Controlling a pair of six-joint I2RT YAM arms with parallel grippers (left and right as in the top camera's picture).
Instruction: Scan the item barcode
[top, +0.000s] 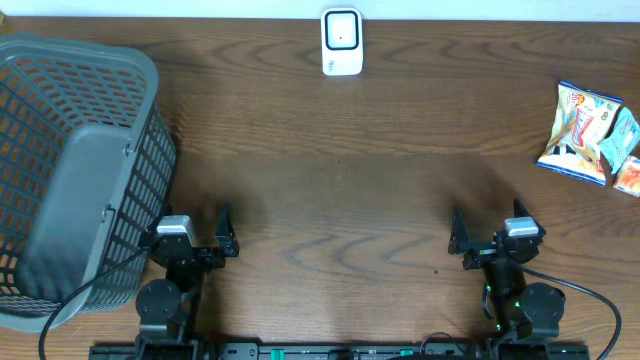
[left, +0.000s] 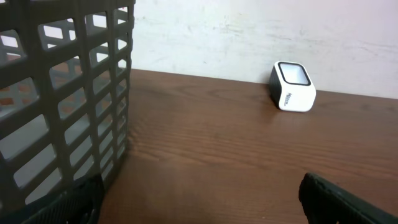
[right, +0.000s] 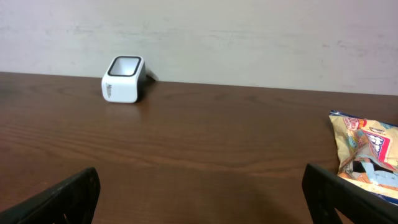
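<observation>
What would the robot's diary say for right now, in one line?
stage: start | left gripper: open, empty | right gripper: open, empty | snack bags: untouched, right | scanner: far edge | basket: left

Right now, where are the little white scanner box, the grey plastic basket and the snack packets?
white scanner box (top: 341, 42), overhead view, its top face.
grey plastic basket (top: 150, 75), overhead view, its rim.
snack packets (top: 580, 125), overhead view, the front packet's printed face.
</observation>
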